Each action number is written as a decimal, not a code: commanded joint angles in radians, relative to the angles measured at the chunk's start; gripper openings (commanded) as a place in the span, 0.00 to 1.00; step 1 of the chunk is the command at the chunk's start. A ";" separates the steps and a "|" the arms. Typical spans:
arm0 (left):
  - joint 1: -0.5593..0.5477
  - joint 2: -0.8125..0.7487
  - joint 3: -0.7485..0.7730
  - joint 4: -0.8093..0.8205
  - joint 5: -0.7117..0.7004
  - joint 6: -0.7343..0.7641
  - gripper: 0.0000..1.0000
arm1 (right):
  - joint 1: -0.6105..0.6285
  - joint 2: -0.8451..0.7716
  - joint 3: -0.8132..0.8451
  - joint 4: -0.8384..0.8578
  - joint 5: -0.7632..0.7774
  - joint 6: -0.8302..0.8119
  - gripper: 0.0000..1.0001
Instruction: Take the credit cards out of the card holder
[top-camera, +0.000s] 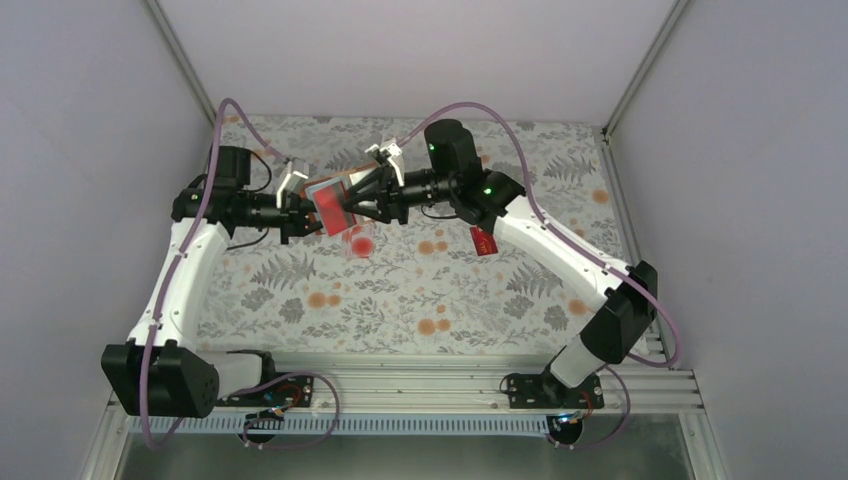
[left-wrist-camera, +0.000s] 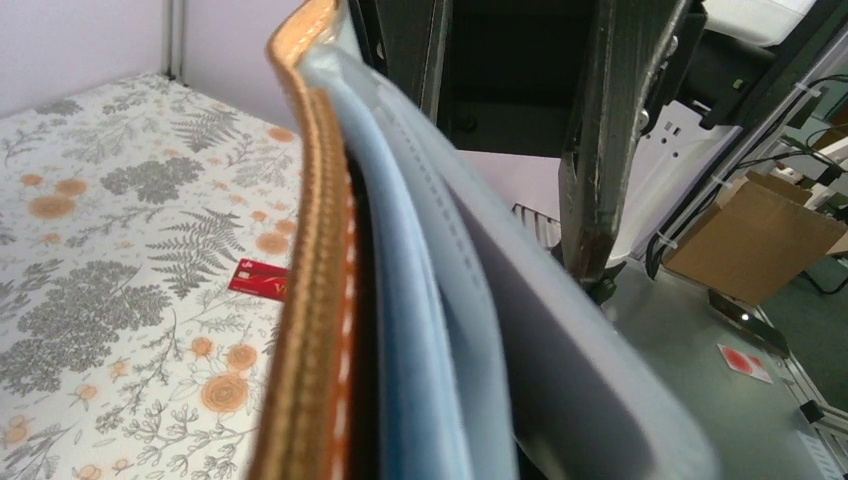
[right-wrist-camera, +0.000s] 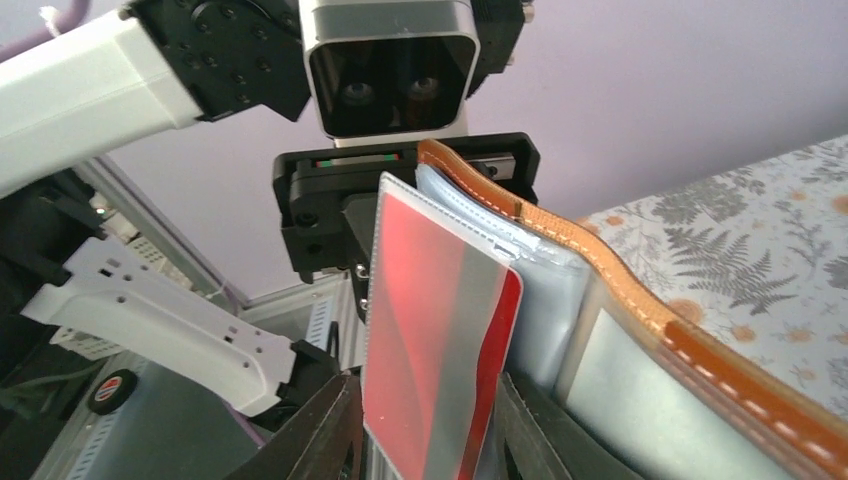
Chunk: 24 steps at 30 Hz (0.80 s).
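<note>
From my seat the nearest thing is the aluminium rail (top-camera: 420, 385) where both bases are bolted. Beyond it lies the counter (top-camera: 400, 300), covered in a pale cloth printed with grey ferns and orange blooms. A red card (top-camera: 484, 240) lies flat on the cloth beside the right arm's forearm, and its faint markings are too small for me to read. Further left, a pale blotched card (top-camera: 358, 242) shows just under the two tools, but I cannot tell whether it rests on the cloth or hangs above it. Over it the holder (left-wrist-camera: 310, 300) is held off the counter. The left tool (top-camera: 300, 212) is clamped on the holder's left end, which points that way. The holder's long axis runs left to right along the line between the tools, and its tan stitched leather edge is turned towards the left wrist camera. Its grey-blue sleeves (left-wrist-camera: 420, 330) fan out towards the right arm. The outermost sleeve carries a sleeved card (right-wrist-camera: 430, 330), red with a silvery band and standing on edge, and I can read no print on it. The right tool (top-camera: 352, 198) has its fingers (right-wrist-camera: 325, 430) spread apart on either side of that sleeve, not closed on it. Behind everything are plain lilac-grey walls (top-camera: 420, 60), with slanting metal posts (top-camera: 648, 62) at the corners.
</note>
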 joint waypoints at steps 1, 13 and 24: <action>-0.016 -0.012 0.043 0.017 0.075 0.032 0.02 | 0.003 0.020 -0.050 -0.024 0.151 0.015 0.37; -0.018 -0.011 0.014 0.077 0.016 -0.026 0.02 | 0.042 0.022 -0.024 0.068 -0.235 -0.046 0.46; -0.019 -0.016 0.002 0.120 -0.035 -0.076 0.02 | 0.041 -0.054 -0.071 0.115 -0.179 -0.049 0.36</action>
